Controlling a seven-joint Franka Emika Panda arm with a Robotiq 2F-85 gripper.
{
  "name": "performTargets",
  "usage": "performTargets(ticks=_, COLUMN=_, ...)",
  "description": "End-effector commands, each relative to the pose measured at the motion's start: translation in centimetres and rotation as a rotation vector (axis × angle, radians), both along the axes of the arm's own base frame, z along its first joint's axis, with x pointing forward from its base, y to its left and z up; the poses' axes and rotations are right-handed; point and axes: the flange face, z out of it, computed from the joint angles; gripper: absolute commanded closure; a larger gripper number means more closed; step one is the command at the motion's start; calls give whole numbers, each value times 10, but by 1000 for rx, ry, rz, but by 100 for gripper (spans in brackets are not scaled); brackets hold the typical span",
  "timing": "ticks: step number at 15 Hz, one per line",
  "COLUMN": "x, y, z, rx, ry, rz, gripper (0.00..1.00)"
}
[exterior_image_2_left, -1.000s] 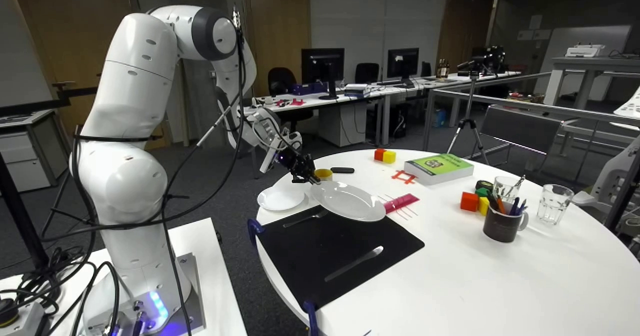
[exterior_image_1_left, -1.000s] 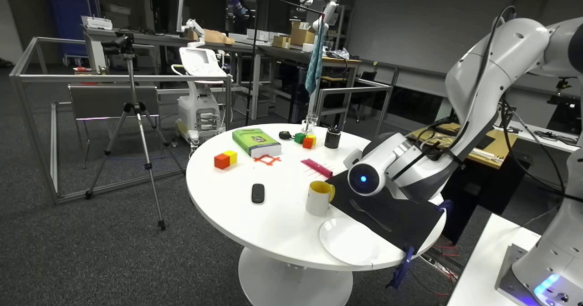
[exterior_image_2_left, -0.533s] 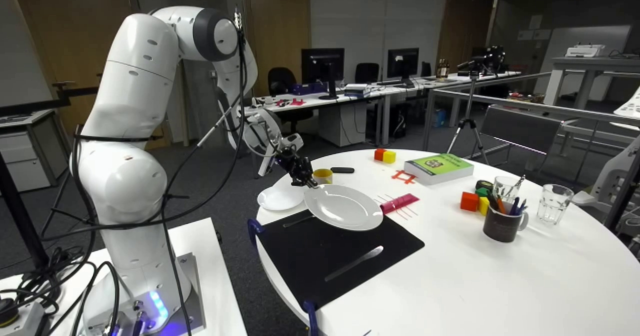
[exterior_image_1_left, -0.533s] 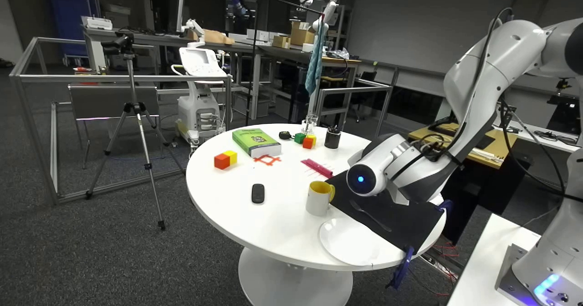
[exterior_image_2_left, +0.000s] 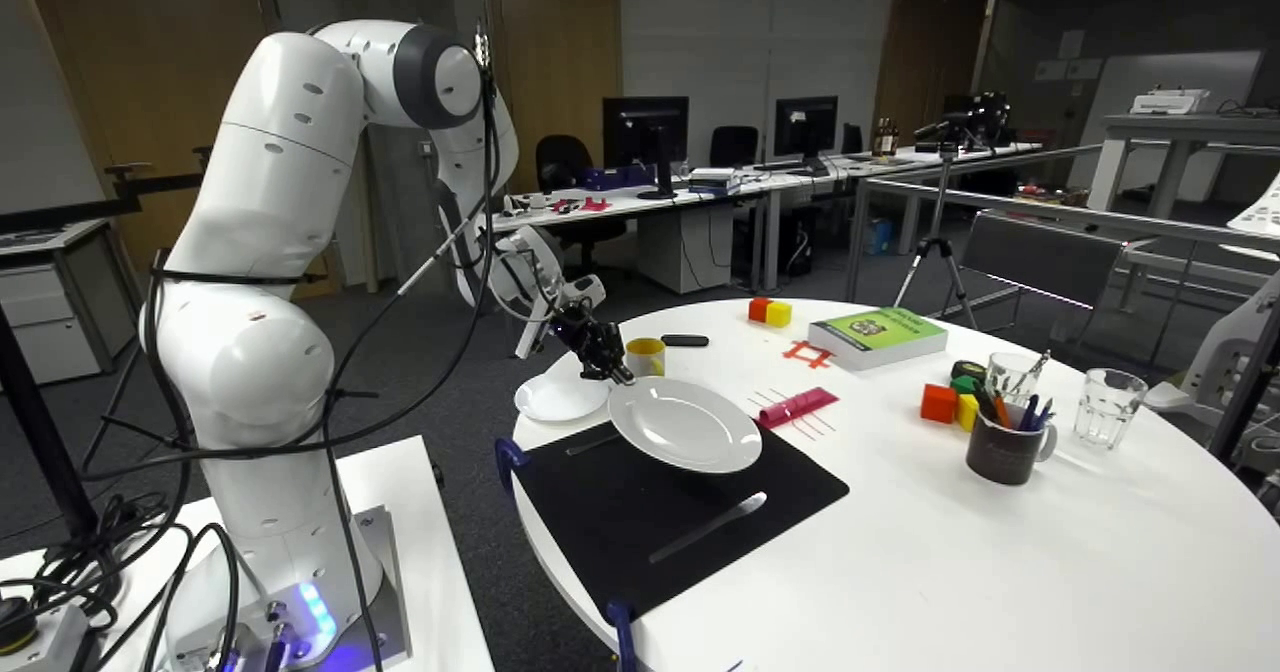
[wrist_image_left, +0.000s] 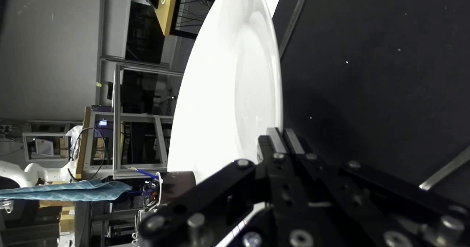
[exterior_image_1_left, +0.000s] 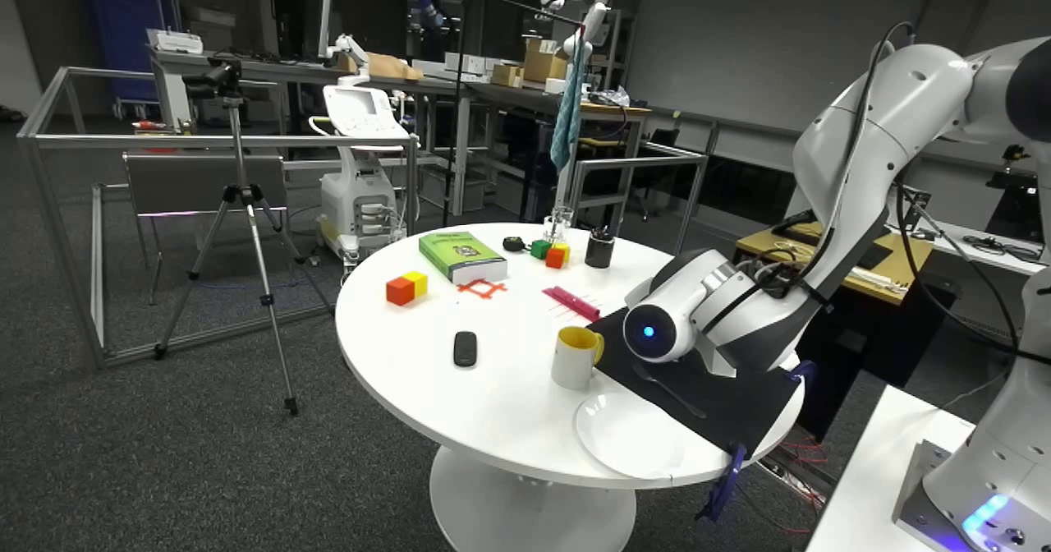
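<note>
My gripper (wrist_image_left: 283,132) is shut on the rim of a large white plate (wrist_image_left: 253,78), which is pinched between its two fingertips. In an exterior view this tilted plate (exterior_image_2_left: 685,427) hangs over the black mat (exterior_image_2_left: 610,512), its near side lower, with the gripper (exterior_image_2_left: 624,376) at its far left rim. A fork (exterior_image_2_left: 592,443) lies on the mat, partly hidden behind the plate, and a knife (exterior_image_2_left: 708,527) lies nearer the camera. A white and yellow mug (exterior_image_1_left: 572,363) and a smaller white plate (exterior_image_1_left: 628,435) stand close by. My arm hides gripper and held plate in an exterior view.
Blue clamps (exterior_image_2_left: 622,632) hold the mat at the table edge. A pink piece (exterior_image_2_left: 798,407), a green book (exterior_image_2_left: 880,337), a black phone-like item (exterior_image_1_left: 465,349) and coloured blocks (exterior_image_1_left: 406,287) lie about. A pen mug (exterior_image_2_left: 1008,447) and glasses (exterior_image_2_left: 1108,407) stand beyond.
The gripper and the held plate have come down and shifted slightly left over the mat, as seen in an exterior view. The plate now covers part of the fork; the grip is kept.
</note>
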Motion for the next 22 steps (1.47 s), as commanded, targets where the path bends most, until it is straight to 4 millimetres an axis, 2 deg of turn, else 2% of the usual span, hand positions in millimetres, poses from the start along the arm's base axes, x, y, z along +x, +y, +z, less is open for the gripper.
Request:
performTargets(ticks=1, x=-1, y=2, z=-3, rx=2, ry=-1, rz=-5, gripper=99)
performTargets(ticks=10, x=-29, y=15, z=-41, rx=-1, ry=-67, rz=-54, gripper=99)
performTargets(ticks=22, x=-28, y=19, z=-56, rx=-22, ry=-84, rz=-57, gripper=99)
